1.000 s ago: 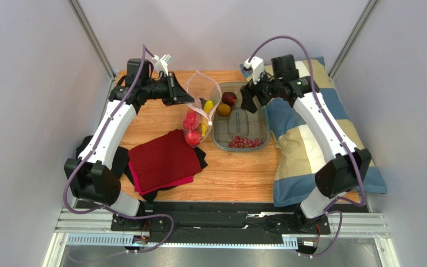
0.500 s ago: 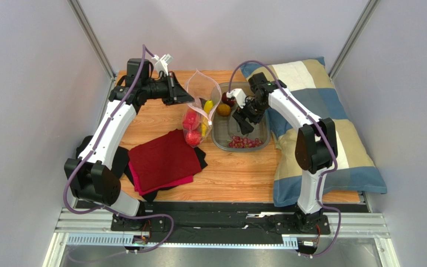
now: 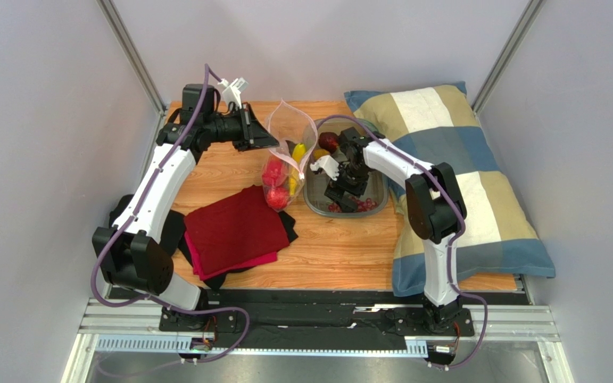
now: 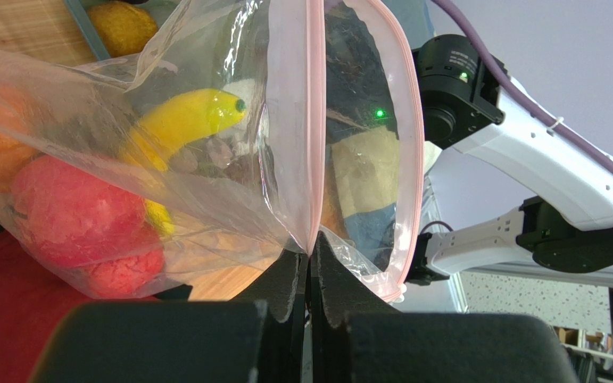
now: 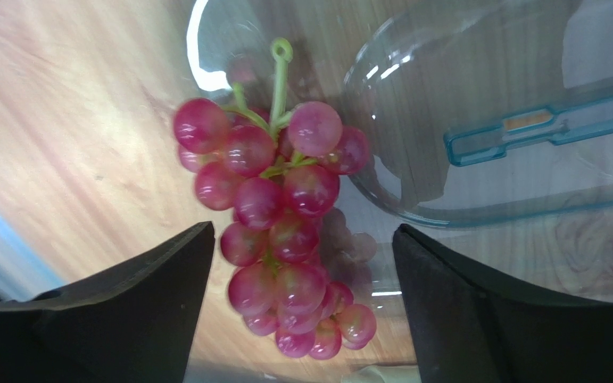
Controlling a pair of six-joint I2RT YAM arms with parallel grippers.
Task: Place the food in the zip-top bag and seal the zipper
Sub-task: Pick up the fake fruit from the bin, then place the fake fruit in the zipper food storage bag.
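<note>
The zip-top bag (image 4: 206,159) is pinched tight at its mouth by the left gripper (image 4: 311,255). The right gripper (image 5: 302,239) is spread wide either side of the grapes (image 5: 274,199), dipped down into the tub (image 5: 525,199).

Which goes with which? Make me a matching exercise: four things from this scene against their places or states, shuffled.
1. banana
2. grapes
3. left gripper
4. red cloth

a. in the clear tub
b. shut on the mouth edge of the zip-top bag
c. inside the zip-top bag
d. spread on the table

Pairs: 1-c, 2-a, 3-b, 4-d.
</note>
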